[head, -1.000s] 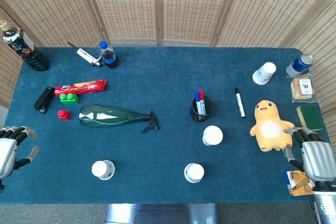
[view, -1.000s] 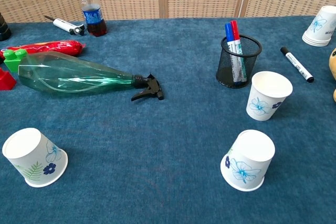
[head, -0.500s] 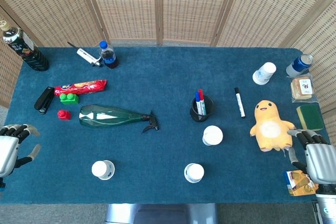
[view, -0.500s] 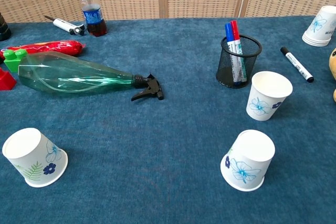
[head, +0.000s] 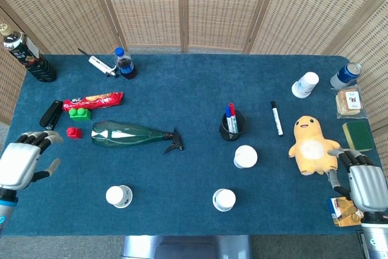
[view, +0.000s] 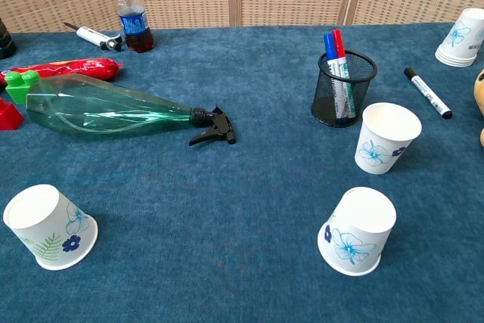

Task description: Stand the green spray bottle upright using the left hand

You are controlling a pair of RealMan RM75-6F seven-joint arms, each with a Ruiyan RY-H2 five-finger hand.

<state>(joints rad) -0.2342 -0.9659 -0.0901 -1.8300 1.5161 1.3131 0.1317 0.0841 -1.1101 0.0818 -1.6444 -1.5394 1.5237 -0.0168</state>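
Note:
The green spray bottle (head: pixel 128 133) (view: pixel 106 107) lies on its side on the blue table, its black trigger nozzle (head: pixel 173 141) (view: pixel 214 126) pointing right. My left hand (head: pixel 23 161) hovers at the table's left edge, below and left of the bottle's base, fingers spread and holding nothing. Only the head view shows it. At the right front edge my right hand (head: pixel 365 184) sits with its fingers apart and nothing in it, beside the yellow plush toy (head: pixel 312 145).
Red (head: pixel 73 132) and green (head: pixel 79 113) blocks, a red snack pack (head: pixel 92 99) and a black stapler (head: pixel 51 115) lie by the bottle's base. An upside-down paper cup (head: pixel 119 196) stands in front of it. A mesh pen holder (head: pixel 233 124), more cups (head: pixel 245 156) and a cola bottle (head: pixel 125 63) stand around.
My left hand has moved up and to the right, further onto the table toward the bottle's base. The bottle and the right hand have stayed about where they were.

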